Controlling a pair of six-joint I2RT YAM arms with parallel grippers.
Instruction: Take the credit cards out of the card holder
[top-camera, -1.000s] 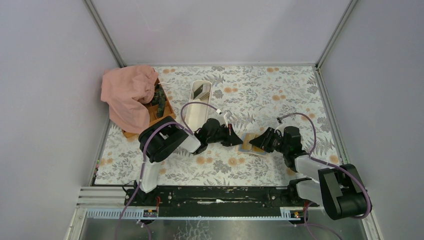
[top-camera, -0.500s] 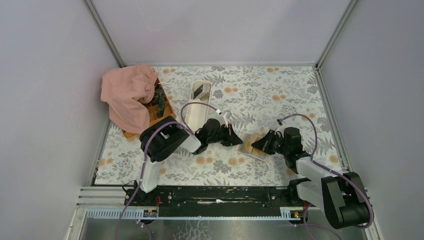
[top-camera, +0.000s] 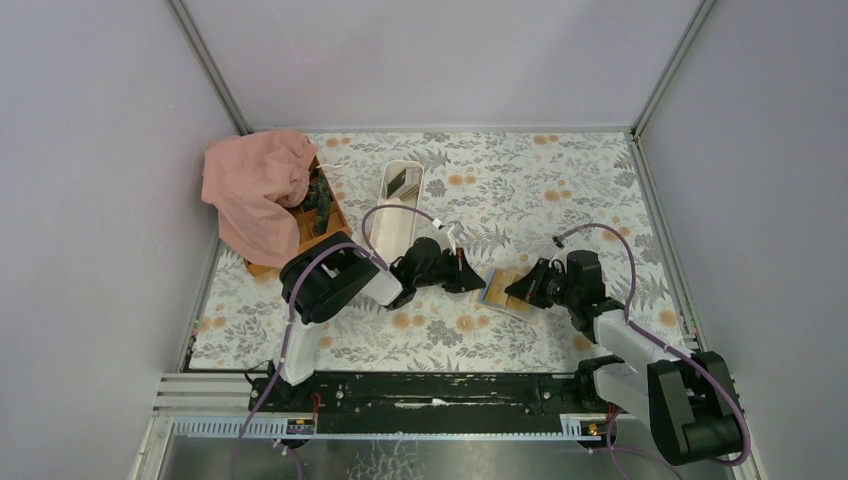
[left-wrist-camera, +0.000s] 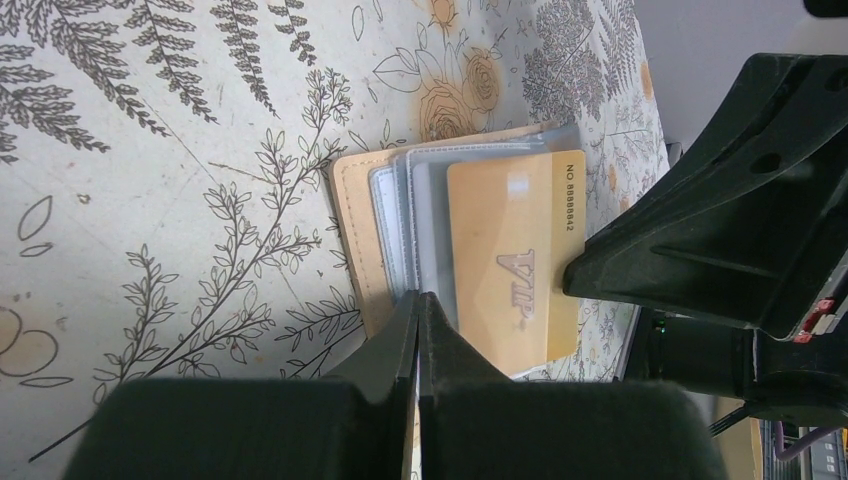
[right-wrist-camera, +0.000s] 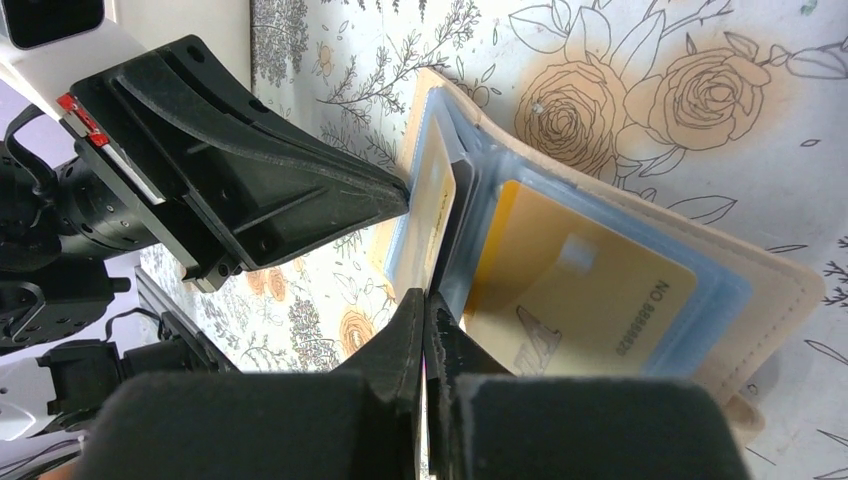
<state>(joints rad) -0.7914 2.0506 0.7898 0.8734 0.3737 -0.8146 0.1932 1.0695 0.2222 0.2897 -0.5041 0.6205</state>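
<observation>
Card holder (top-camera: 497, 291) lies open mid-table, gold card (left-wrist-camera: 515, 265) in its sleeve. L gripper (left-wrist-camera: 418, 300) closed, tip at holder's left edge, prob. pinning it. R gripper (right-wrist-camera: 425, 298) closed at sleeve edges; pinching a card? Can't tell. Step: card extraction. Next: firm pinch, pull right.

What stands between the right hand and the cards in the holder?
Nothing visible. The right hand, shut, has its tips right at the open holder, with the gold card lying face up beside them. The left hand, also shut, meets the holder from the opposite side, not in between.
</observation>
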